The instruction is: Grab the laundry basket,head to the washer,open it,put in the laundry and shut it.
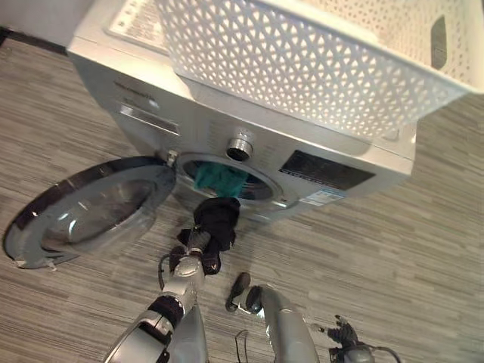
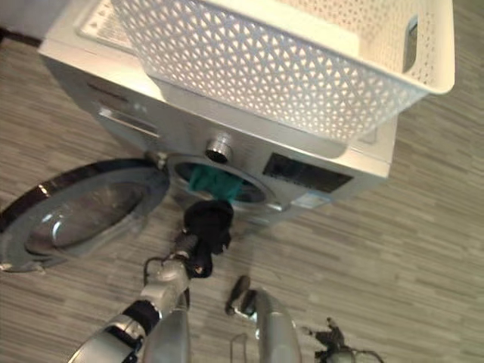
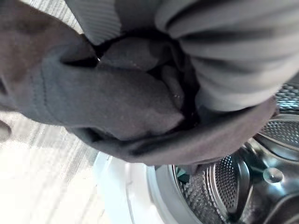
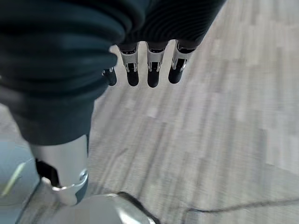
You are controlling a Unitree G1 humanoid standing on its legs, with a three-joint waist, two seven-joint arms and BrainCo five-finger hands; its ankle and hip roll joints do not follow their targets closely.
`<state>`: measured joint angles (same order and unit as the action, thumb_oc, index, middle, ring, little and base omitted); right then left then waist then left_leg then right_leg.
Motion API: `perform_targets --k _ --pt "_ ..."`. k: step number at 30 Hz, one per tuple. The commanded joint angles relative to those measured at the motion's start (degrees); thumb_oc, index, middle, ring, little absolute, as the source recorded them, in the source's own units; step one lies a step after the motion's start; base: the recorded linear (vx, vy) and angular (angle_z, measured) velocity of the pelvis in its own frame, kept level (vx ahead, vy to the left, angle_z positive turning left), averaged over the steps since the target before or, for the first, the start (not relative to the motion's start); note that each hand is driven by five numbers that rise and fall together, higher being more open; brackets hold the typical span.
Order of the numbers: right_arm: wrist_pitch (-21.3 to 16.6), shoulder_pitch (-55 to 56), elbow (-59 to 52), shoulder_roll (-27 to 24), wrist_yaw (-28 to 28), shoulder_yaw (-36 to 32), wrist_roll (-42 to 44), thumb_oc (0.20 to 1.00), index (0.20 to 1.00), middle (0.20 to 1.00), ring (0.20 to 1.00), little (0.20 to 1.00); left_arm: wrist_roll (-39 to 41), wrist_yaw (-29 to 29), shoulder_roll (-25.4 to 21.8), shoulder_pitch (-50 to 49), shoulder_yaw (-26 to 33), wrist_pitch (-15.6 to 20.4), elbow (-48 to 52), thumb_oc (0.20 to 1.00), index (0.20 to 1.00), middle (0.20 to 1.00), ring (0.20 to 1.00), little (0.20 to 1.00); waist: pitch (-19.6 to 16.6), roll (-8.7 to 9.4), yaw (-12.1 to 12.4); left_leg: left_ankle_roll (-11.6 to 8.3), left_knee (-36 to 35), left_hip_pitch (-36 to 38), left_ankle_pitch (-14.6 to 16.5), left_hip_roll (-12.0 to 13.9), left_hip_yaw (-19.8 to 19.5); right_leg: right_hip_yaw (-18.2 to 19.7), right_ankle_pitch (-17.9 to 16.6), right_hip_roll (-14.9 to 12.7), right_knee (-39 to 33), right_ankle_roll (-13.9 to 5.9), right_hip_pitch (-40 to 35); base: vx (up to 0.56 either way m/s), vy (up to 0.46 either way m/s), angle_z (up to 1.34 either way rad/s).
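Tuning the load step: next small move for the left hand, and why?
Probably push the left hand forward into the washer opening. It grips the dark garment just short of the drum, the door is swung open, and a teal item sits at the rim.

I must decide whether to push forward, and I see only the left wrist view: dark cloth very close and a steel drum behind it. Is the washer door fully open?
Observer: Yes. In the left eye view the washer door is swung wide open to the robot's left of the opening.
Operator: Is something already inside the drum?
Observer: A teal garment sits in the washer opening, partly hanging over its lower rim.
Operator: Where is the dark cloth relative to the opening?
Observer: The left hand holds the dark garment just in front of the opening, below the teal one.
Operator: And the basket?
Observer: The white laundry basket stands on top of the washer.
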<state>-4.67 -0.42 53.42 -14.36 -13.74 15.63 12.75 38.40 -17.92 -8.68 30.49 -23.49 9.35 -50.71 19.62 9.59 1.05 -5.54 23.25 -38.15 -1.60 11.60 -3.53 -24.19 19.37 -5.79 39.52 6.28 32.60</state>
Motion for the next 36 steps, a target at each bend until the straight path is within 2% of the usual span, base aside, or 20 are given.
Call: perform_targets --k 1,9,12,17,18,20,21,22,24,26,27,28,29,30,31,32,33,34,35,36 --pt "-1.7 4.2 -4.2 -1.7 -2.3 1.2 2.3 1.000 1.000 1.000 1.000 1.000 1.9 -2.3 4.0 4.2 0.5 5.4 0.4 0.200 0.200 0.200 0.200 0.200 -3.8 0.13 -1.2 2.69 -2.9 -5.8 -5.3 -2.3 1.6 2.7 4.3 0.9 -0.5 1.91 0.3 -0.07 0.005 -0.03" --pt "-2.9 3.3 -9.2 -2.9 -3.1 3.4 2.5 1.000 1.000 1.000 1.000 1.000 8.2 -5.2 3.6 17.1 4.7 7.4 -3.6 0.200 0.200 0.200 0.200 0.200 -5.8 1.50 -4.7 3.34 6.1 -16.2 -1.8 -2.5 0.9 4.5 6.5 -0.3 7.1 3.94 10.0 -0.04 0.016 -0.10" --pt "-3.6 2.7 -7.4 -3.9 -3.0 3.5 3.5 1.000 1.000 1.000 1.000 1.000 8.0 -6.4 -0.9 28.8 5.0 7.9 -3.1 0.200 0.200 0.200 0.200 0.200 -6.6 2.60 -7.1 3.66 10.7 -21.8 -0.2 -2.5 0.6 5.7 7.3 -0.4 10.6 4.93 15.1 -0.02 0.009 -0.06" --pt "-4.6 2.6 -8.2 -4.7 -2.3 2.8 4.9 1.000 1.000 1.000 1.000 1.000 9.1 -6.7 -4.9 36.7 5.9 8.6 -2.8 0.200 0.200 0.200 0.200 0.200 -7.1 3.19 -8.6 3.72 13.8 -26.0 0.8 -2.1 0.2 6.3 7.5 -0.6 12.8 5.12 18.7 0.01 0.011 -0.07" --pt "-5.9 2.4 -8.2 -5.3 -1.6 1.8 5.9 1.000 1.000 1.000 1.000 1.000 12.4 -7.1 -9.9 43.9 9.5 9.3 -5.6 0.200 0.200 0.200 0.200 0.200 -7.4 3.77 -9.6 3.63 15.3 -28.1 1.4 -1.4 0.4 6.8 7.0 -0.4 12.8 4.67 20.4 0.03 0.019 -0.15" --pt "-6.6 2.6 -7.0 -5.2 -1.4 1.6 6.4 1.000 1.000 1.000 1.000 1.000 14.9 -7.6 -10.5 46.0 12.1 9.9 -6.9 0.200 0.200 0.200 0.200 0.200 -7.1 3.81 -10.2 3.63 15.6 -28.7 1.7 -1.2 0.4 7.0 7.0 -0.4 12.8 4.48 20.9 0.03 0.025 -0.22" --pt "-6.7 1.8 -6.4 -5.2 -1.3 1.8 7.0 1.000 1.000 1.000 1.000 1.000 17.7 -7.8 -11.8 48.7 13.5 10.7 -7.9 0.200 0.200 0.200 0.200 0.200 -7.0 3.83 -10.8 3.60 16.1 -29.0 2.0 -1.0 0.6 7.3 6.8 -0.3 12.9 4.33 21.4 0.04 0.081 -0.14" --pt "-6.8 -0.8 -5.3 -5.8 -1.4 2.2 7.1 1.000 1.000 1.000 1.000 1.000 23.1 -7.9 -15.5 54.2 15.1 11.0 -11.3 0.200 0.200 0.200 0.200 0.200 -7.0 3.67 -11.8 3.70 17.1 -29.8 2.6 -0.7 1.0 8.4 6.7 0.0 13.2 4.10 22.4 0.04 0.072 -0.04" --pt "-6.7 -2.4 -4.9 -6.5 -1.5 2.1 7.2 1.000 1.000 1.000 1.000 1.000 26.8 -7.5 -17.2 57.5 16.0 11.6 -12.6 0.200 0.200 0.200 0.200 0.200 -7.2 3.48 -12.3 3.72 17.5 -30.2 3.0 -0.5 1.3 8.8 6.6 0.1 13.1 3.92 22.8 0.05 0.086 -0.13" --pt "-6.2 -5.7 -4.8 -7.1 -2.1 1.9 7.4 1.000 1.000 1.000 1.000 1.000 36.0 -6.5 -18.6 64.5 18.2 16.0 -10.7 0.200 0.200 0.200 0.200 0.200 -7.0 2.93 -12.8 3.86 18.2 -30.9 3.8 -0.3 1.9 10.0 6.5 0.2 13.2 3.37 23.7 0.05 0.087 -0.29" --pt "-6.2 -5.8 -4.8 -7.1 -2.1 1.9 7.4 1.000 1.000 1.000 1.000 1.000 36.0 -6.5 -18.7 64.6 18.1 16.0 -10.7 0.200 0.200 0.200 0.200 0.200 -7.0 2.94 -12.8 3.86 18.2 -30.9 3.8 -0.3 1.9 10.0 6.5 0.2 13.2 3.37 23.7 0.06 0.064 -0.30" --pt "-5.6 -7.2 -5.1 -7.3 -2.5 2.2 7.0 1.000 1.000 1.000 1.000 1.000 42.3 -5.3 -15.3 66.7 20.7 24.1 -0.8 0.200 0.200 0.200 0.200 0.200 -6.9 2.72 -13.0 3.89 17.7 -30.9 4.1 -0.5 2.2 10.1 6.2 0.1 12.7 2.66 23.6 0.07 0.032 -0.26" --pt "-5.4 -6.9 -6.2 -7.7 -2.4 2.6 6.2 1.000 1.000 1.000 1.000 1.000 42.3 -5.4 -12.7 64.8 22.5 29.0 7.6 0.200 0.200 0.200 0.200 0.200 -6.7 2.82 -13.0 3.94 17.4 -30.7 4.0 -0.7 2.2 10.0 5.8 0.1 12.2 2.28 23.5 0.07 0.032 -0.14" --pt "-5.4 -6.9 -6.2 -7.7 -2.4 2.6 6.2 1.000 1.000 1.000 1.000 1.000 42.3 -5.4 -12.7 64.8 22.5 29.0 7.6 0.200 0.200 0.200 0.200 0.200 -6.7 2.82 -13.0 3.94 17.4 -30.7 4.0 -0.7 2.2 10.0 5.8 0.1 12.2 2.28 23.5 0.05 -0.017 0.01" --pt "-5.2 -7.4 -7.1 -8.2 -2.4 3.2 5.8 1.000 1.000 1.000 1.000 1.000 38.1 -6.0 -6.2 59.1 25.4 34.4 20.3 0.200 0.200 0.200 0.200 0.200 -6.0 3.52 -12.9 3.79 15.9 -29.9 4.0 -1.1 2.3 9.6 5.1 -0.2 11.0 1.58 23.0 0.04 -0.025 0.18" --pt "-5.6 -6.6 -8.0 -7.3 -2.5 4.1 5.7 1.000 1.000 1.000 1.000 1.000 32.8 -8.4 -2.9 54.7 25.0 34.2 23.9 0.200 0.200 0.200 0.200 0.200 -5.5 3.88 -12.8 3.76 15.1 -29.3 3.9 -1.2 2.4 9.2 4.6 -0.3 10.1 1.28 22.5 0.05 -0.031 0.19" --pt "-5.8 -6.7 -8.4 -7.8 -2.1 4.2 5.9 1.000 1.000 1.000 1.000 1.000 29.7 -8.7 -1.4 51.7 24.2 31.6 23.1 0.200 0.200 0.200 0.200 0.200 -5.0 4.21 -12.7 3.66 14.2 -28.7 4.0 -1.1 2.4 9.0 4.4 -0.2 9.4 1.09 22.4 0.00 -0.035 0.14" --pt "-6.6 -6.1 -8.3 -7.9 -1.2 4.7 7.1 1.000 1.000 1.000 1.000 1.000 22.9 -10.3 -1.2 46.9 21.0 25.8 19.3 0.200 0.200 0.200 0.200 0.200 -4.4 4.90 -12.7 3.56 12.9 -27.1 3.7 -0.9 2.6 8.9 3.4 0.1 8.3 0.72 21.5 0.00 -0.028 0.08" --pt "-6.7 -6.0 -8.3 -7.7 -1.1 4.8 7.1 1.000 1.000 1.000 1.000 1.000 22.5 -10.6 -1.3 46.8 20.8 25.6 19.4 0.200 0.200 0.200 0.200 0.200 -4.4 5.17 -12.7 3.55 12.7 -26.8 3.6 -0.9 2.7 8.9 3.3 0.1 8.1 0.70 21.2 -0.01 -0.019 0.06" --pt "-8.0 -5.5 -8.4 -7.8 -0.6 4.3 8.4 1.000 1.000 1.000 1.000 1.000 11.3 -11.4 -5.2 45.1 16.4 19.6 15.1 0.592 0.592 0.592 0.592 0.592 -3.9 5.41 -12.8 3.46 12.4 -26.0 3.7 -0.4 2.8 8.9 3.0 0.3 7.8 0.49 20.8 -0.02 0.012 0.05"
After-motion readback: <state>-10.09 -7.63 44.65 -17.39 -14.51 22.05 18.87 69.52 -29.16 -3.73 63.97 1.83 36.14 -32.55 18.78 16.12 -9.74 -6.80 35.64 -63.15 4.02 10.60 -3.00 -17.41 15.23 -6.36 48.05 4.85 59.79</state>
